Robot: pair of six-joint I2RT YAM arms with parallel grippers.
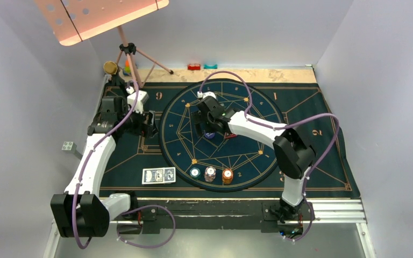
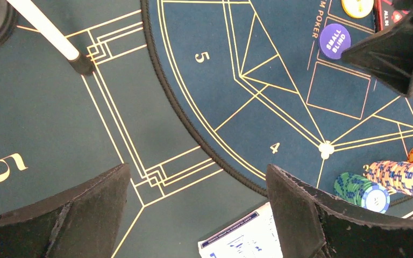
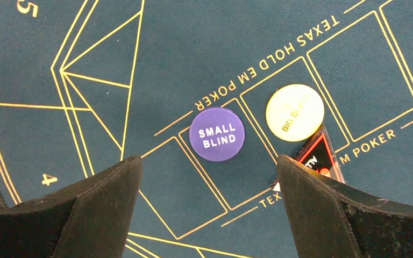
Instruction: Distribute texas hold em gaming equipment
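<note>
Plainly, we judged the purple disc (image 3: pixel 216 134) light, stiff, slick; our spread right tool (image 3: pixel 208 166) should pinch its three-and-nine o'clock edges.

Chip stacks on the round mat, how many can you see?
3, in a row along the near edge of the round mat: a teal stack on the left, a white stack in the middle, an orange stack on the right. Others may lie hidden.
</note>
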